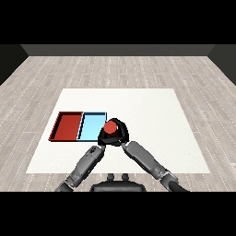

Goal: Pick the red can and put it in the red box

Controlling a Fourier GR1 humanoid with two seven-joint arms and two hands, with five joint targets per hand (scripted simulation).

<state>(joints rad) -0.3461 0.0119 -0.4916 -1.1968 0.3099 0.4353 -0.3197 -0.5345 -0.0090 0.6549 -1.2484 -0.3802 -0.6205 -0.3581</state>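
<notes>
Light falls evenly across the scene, bright and diffuse, with no single source to be made out. The white desk (152, 120) is the brightest surface and reads as flat white, without glare or hot spots. The grey plank floor (115, 69) around it is a little dimmer, and the back wall (115, 50) is dark grey. Shadows are scarcely visible: the red tray (66, 126) and light blue tray (91, 124) cast almost none on the desk (only their dark rims give contrast). The plank lines run straight toward the edges, showing no bending.
</notes>
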